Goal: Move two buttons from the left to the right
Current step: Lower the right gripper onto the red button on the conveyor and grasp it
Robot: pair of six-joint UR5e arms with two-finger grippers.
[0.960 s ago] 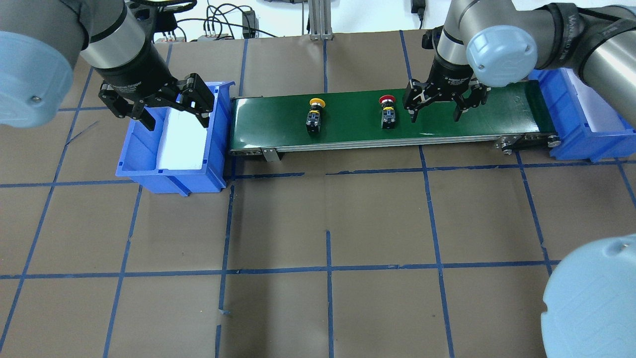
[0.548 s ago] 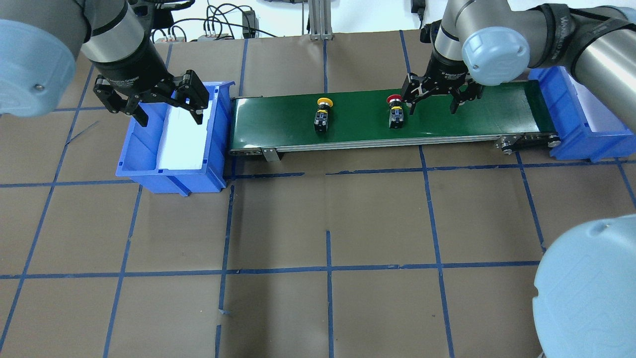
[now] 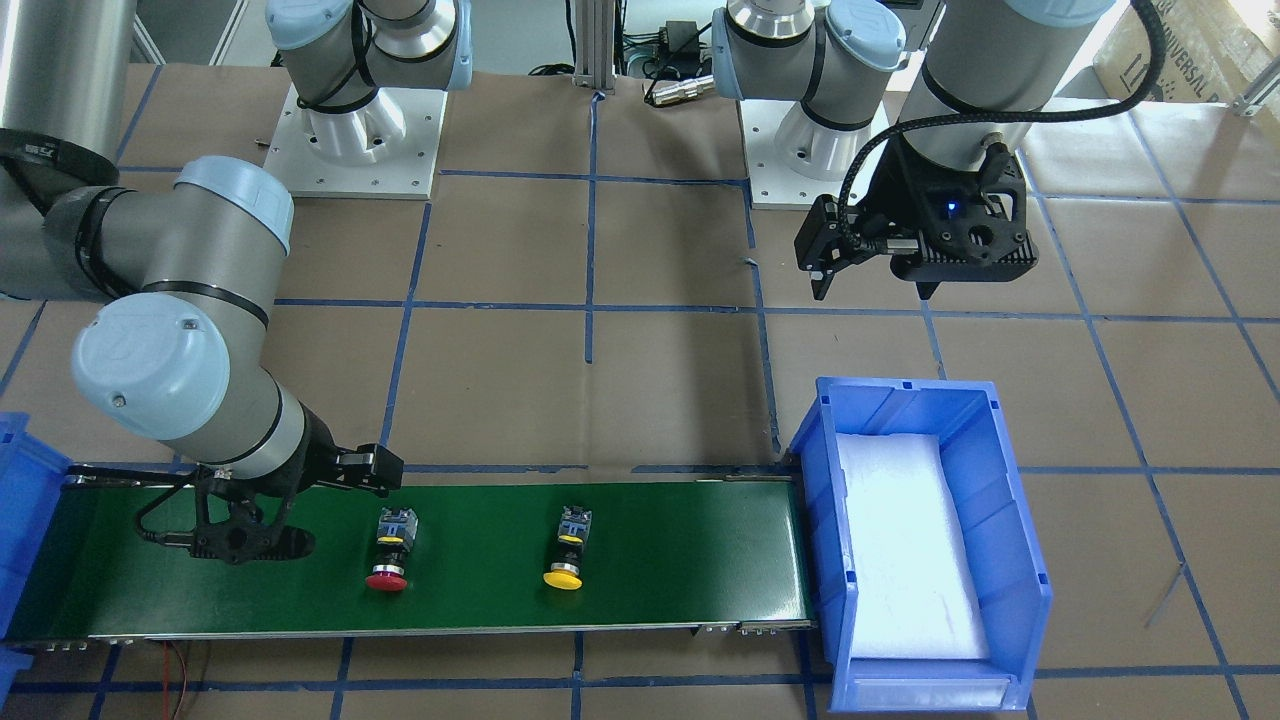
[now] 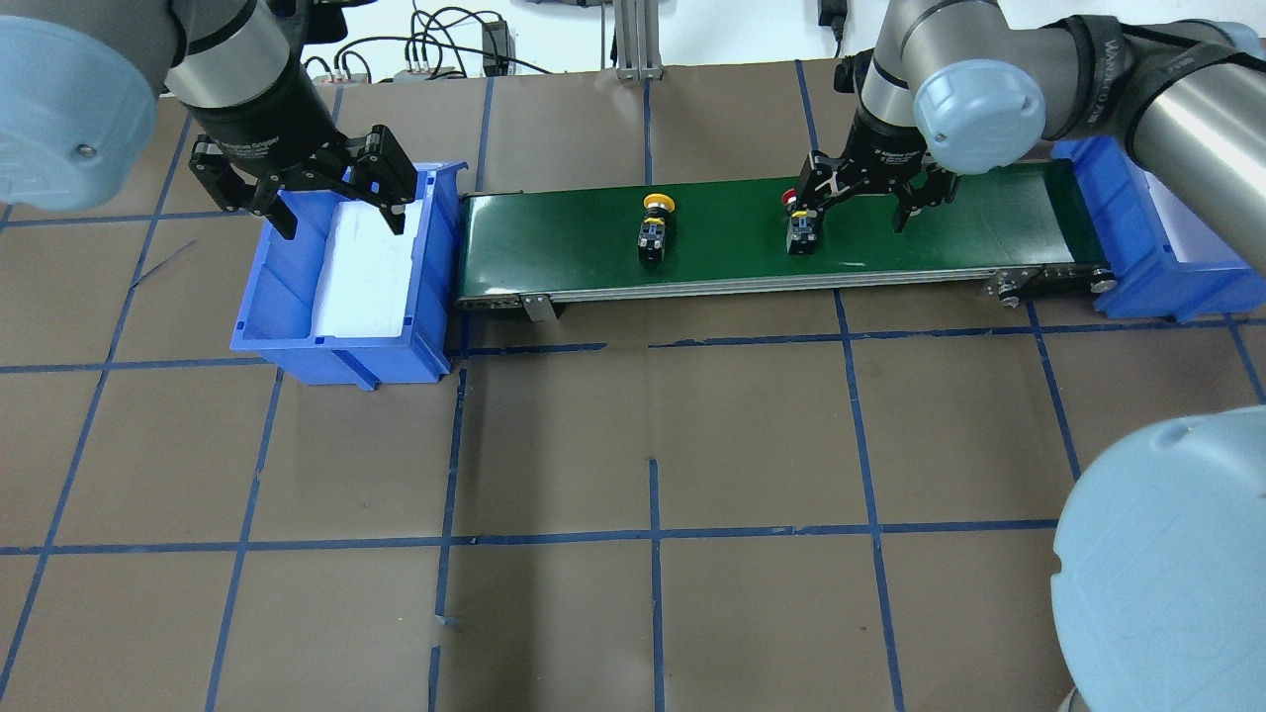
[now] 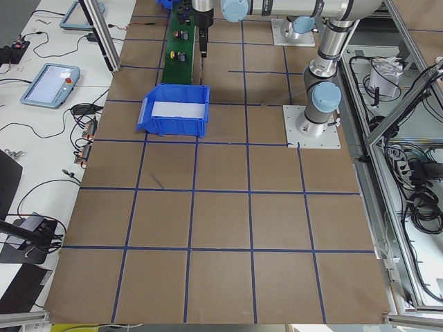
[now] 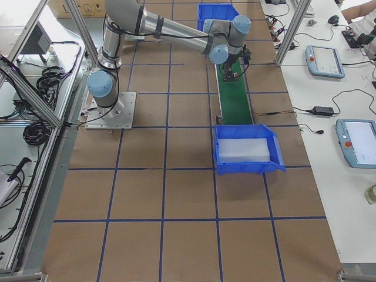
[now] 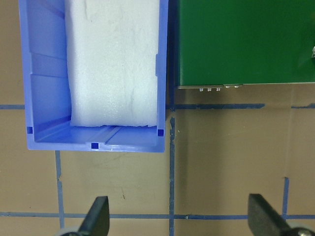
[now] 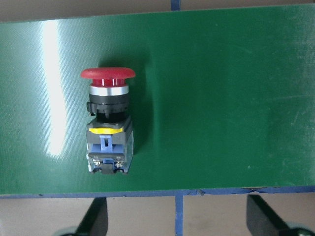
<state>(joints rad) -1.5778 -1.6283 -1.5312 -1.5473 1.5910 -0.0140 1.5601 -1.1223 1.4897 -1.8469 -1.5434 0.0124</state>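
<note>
The red button [image 4: 799, 237] and the yellow button [image 4: 655, 229] lie on their sides on the green conveyor belt [image 4: 732, 252], caps toward the far edge. Both also show in the front view, the red button [image 3: 387, 558] and the yellow button [image 3: 566, 555]. My right gripper [image 4: 859, 220] is open and empty over the belt. Its left finger is near the red button's body. In the right wrist view the red button [image 8: 108, 125] lies in line with the left finger of the gripper [image 8: 179, 219]. My left gripper [image 4: 341, 225] is open and empty above the left blue bin [image 4: 265, 297].
The left bin [image 3: 1010, 520] holds a white foam pad and stands at the belt's left end. A second blue bin [image 4: 1137, 267] stands at the belt's right end. The brown table [image 4: 653, 445] is marked with blue tape lines.
Both buttons have travelled to the right along the belt, and the red one now reaches my right gripper's left finger. My left gripper has shifted slightly back over the bin, still open.
</note>
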